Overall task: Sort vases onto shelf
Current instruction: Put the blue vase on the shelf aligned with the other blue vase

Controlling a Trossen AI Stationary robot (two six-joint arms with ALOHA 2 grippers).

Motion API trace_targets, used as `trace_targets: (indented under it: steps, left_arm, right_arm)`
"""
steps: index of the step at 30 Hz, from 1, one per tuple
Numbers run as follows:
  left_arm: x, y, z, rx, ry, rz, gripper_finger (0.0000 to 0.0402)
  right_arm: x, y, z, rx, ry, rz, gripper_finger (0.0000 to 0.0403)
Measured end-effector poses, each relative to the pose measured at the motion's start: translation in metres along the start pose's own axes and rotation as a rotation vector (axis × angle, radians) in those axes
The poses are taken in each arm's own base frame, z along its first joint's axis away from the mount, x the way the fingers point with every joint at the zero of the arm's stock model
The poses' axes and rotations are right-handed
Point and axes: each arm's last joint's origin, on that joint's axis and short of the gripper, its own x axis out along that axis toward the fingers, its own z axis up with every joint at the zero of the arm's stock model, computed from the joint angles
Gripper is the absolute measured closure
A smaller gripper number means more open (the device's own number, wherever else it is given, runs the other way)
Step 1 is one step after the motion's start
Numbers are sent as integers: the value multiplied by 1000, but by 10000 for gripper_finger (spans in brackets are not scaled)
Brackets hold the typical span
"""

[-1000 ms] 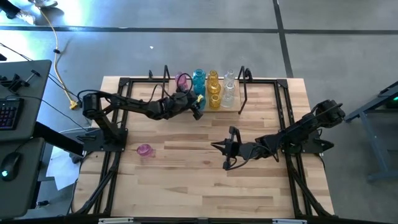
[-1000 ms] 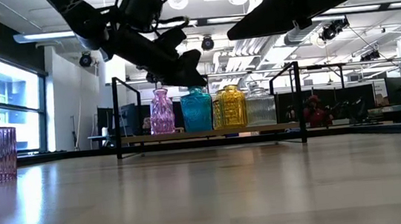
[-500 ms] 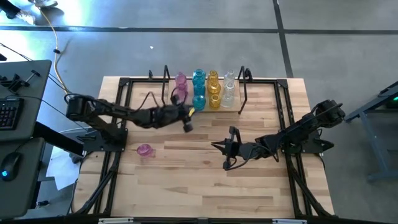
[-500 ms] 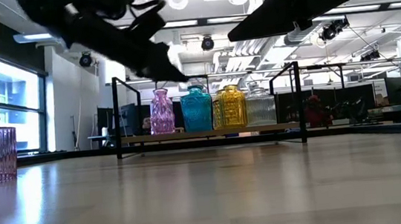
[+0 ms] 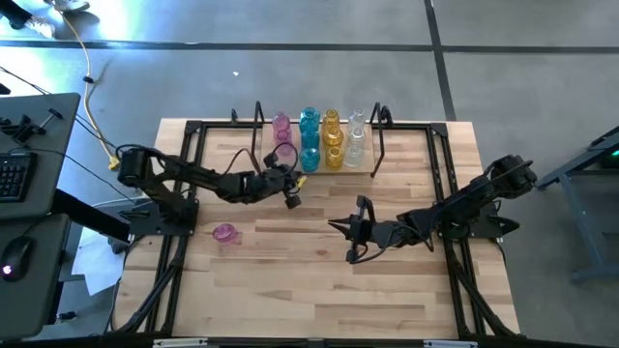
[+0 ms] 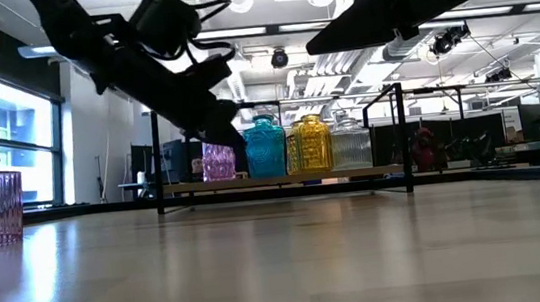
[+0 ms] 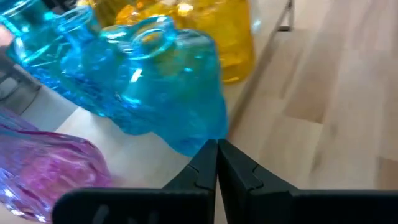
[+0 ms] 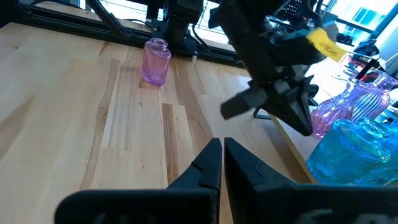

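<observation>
The black shelf (image 5: pixel 378 145) stands at the table's far middle and holds pink (image 5: pixel 281 124), teal (image 5: pixel 309 122), yellow (image 5: pixel 333 122) and clear (image 5: pixel 357 122) vases in rows, standing on their bases (image 6: pixel 265 147). One pink vase (image 5: pixel 224 233) stands alone on the table near the left side (image 8: pixel 155 61). My left gripper (image 5: pixel 290 198) is shut and empty, just in front of the shelf's pink and teal vases (image 7: pixel 168 93). My right gripper (image 5: pixel 334 228) hangs shut and empty over the table's middle.
A black rail frame (image 5: pixel 193 130) runs along the table's edges. Bare wood lies between the shelf and the near edge (image 5: pixel 319 290). A desk with a keyboard (image 5: pixel 14 174) stands beyond the left edge.
My left gripper has drawn back from the shelf toward the table's near edge and a little left, sinking as it went, and its fingers have shut on nothing. The vases on the shelf stay in place.
</observation>
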Motion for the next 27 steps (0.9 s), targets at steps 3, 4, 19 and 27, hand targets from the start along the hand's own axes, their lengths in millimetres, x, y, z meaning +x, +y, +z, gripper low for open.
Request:
trace_targets:
  steps: [3,4,19,27]
  left_arm:
    - [6,3,3,-16,0,24,400]
    - [8,4,5,-22,-4,29,400]
    - [14,13,8,-54,-16,31,401]
    - [14,13,9,-58,-34,13,401]
  right_arm:
    - [0,0,0,-2,2,0,403]
    - [0,0,-1,-4,5,0,403]
    - [0,0,-3,0,25,1,403]
    - [0,0,-3,0,25,-1,403]
